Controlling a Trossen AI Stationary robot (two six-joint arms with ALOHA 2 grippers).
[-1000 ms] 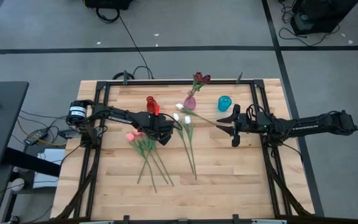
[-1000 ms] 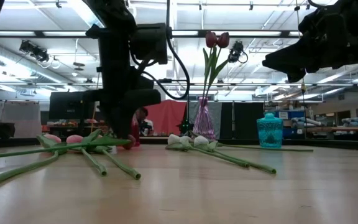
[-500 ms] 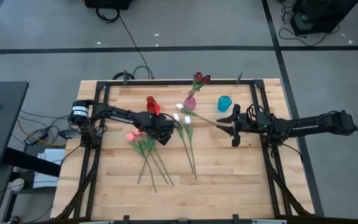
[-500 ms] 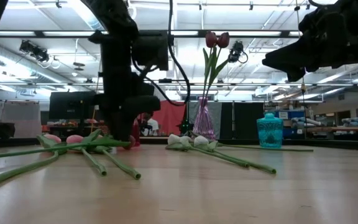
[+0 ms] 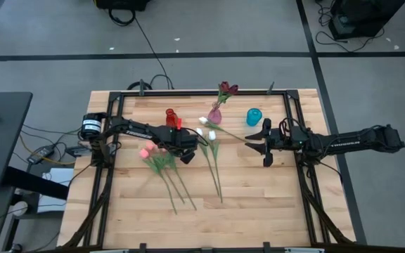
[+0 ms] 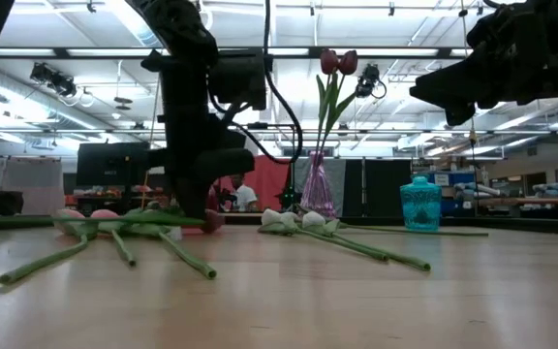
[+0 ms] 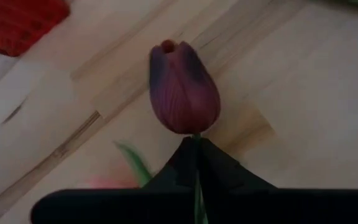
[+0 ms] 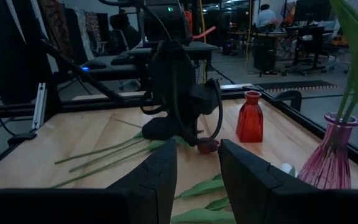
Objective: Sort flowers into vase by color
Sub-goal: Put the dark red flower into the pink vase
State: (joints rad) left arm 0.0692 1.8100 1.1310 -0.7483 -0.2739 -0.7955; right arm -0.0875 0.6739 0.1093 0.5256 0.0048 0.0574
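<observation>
The left gripper [image 5: 183, 150] sits low on the wooden table [image 5: 259, 204], fingers clenched on the stem of a dark red tulip [image 7: 183, 88], its head just past the fingertips. Right beside it, the pink tulips [image 5: 148, 149] lie with stems fanned toward the near edge, where bare board stretches wide. The white tulips [image 5: 205, 133] lie mid-table. Further back stand the red vase [image 5: 171, 117], pink vase [image 5: 215, 114] and teal vase [image 5: 254, 117]. The right gripper [image 5: 263, 145] hovers clear, fingers spread.
</observation>
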